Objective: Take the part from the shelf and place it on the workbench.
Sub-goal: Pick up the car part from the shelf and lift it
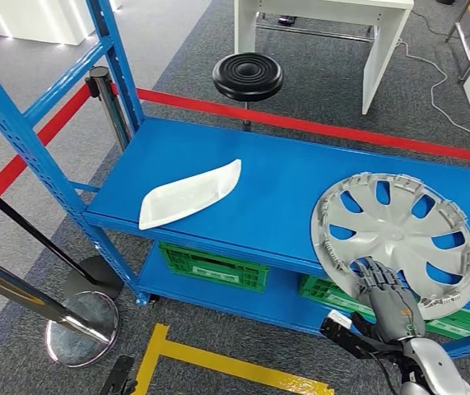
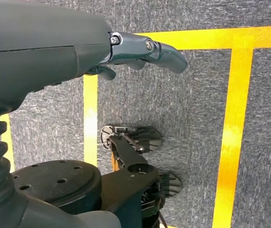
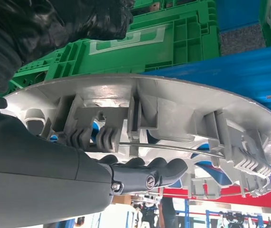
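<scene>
Now early stage: right robot hand [image 1: 386,290] open at near rim of wheel cover [image 1: 400,239], cover not yet off blue shelf [image 1: 276,189]. Left robot hand [image 2: 141,52] hangs, holds nothing, fingers loose. Carry to worktop remains.

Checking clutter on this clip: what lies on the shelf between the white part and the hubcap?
Nothing: in the head view, bare blue shelf separates the white part from the silver hubcap.

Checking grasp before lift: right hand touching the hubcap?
Touching. In the right wrist view the fingers extend over the hubcap's clip side; the head view shows the right hand on its near edge.
</scene>
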Controlling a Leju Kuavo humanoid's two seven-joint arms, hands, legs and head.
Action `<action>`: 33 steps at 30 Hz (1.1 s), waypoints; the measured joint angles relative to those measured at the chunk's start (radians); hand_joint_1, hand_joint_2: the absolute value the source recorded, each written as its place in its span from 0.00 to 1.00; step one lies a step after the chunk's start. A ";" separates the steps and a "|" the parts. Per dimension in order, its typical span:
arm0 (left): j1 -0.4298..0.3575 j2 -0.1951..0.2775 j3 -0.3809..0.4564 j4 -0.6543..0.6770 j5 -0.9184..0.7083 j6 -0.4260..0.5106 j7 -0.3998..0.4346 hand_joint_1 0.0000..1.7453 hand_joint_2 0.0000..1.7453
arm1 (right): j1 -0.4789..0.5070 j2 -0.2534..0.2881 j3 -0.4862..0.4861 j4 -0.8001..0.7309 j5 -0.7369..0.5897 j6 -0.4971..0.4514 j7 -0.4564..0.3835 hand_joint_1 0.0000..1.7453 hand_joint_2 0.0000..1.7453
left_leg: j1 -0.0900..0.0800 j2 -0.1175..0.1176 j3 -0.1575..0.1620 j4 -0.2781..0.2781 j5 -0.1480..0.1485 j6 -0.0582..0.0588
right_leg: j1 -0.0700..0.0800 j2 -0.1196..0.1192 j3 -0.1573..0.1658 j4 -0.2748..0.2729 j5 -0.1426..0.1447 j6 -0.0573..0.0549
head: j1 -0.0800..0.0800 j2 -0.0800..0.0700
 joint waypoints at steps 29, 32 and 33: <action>-0.002 -0.008 -0.005 0.000 0.019 0.041 0.000 0.00 1.00 | 0.126 0.066 -0.128 -0.090 0.494 -0.299 0.310 1.00 1.00 | 0.000 -0.003 -0.002 0.000 0.000 0.000 | 0.000 -0.002 -0.002 0.000 -0.001 0.000 | 0.000 0.000; -0.002 -0.009 -0.006 0.000 0.024 0.041 0.000 0.00 1.00 | 0.151 0.081 -0.156 -0.111 0.499 -0.299 0.310 1.00 1.00 | 0.000 -0.004 -0.003 0.000 0.000 0.000 | 0.000 -0.003 -0.002 0.000 -0.001 0.000 | 0.000 0.000; -0.002 -0.009 -0.006 0.000 0.026 0.041 0.000 0.00 1.00 | 0.158 0.085 -0.165 -0.116 0.500 -0.300 0.309 1.00 1.00 | 0.000 -0.004 -0.003 0.000 0.000 0.000 | 0.000 -0.003 -0.002 0.000 -0.001 0.000 | 0.000 0.000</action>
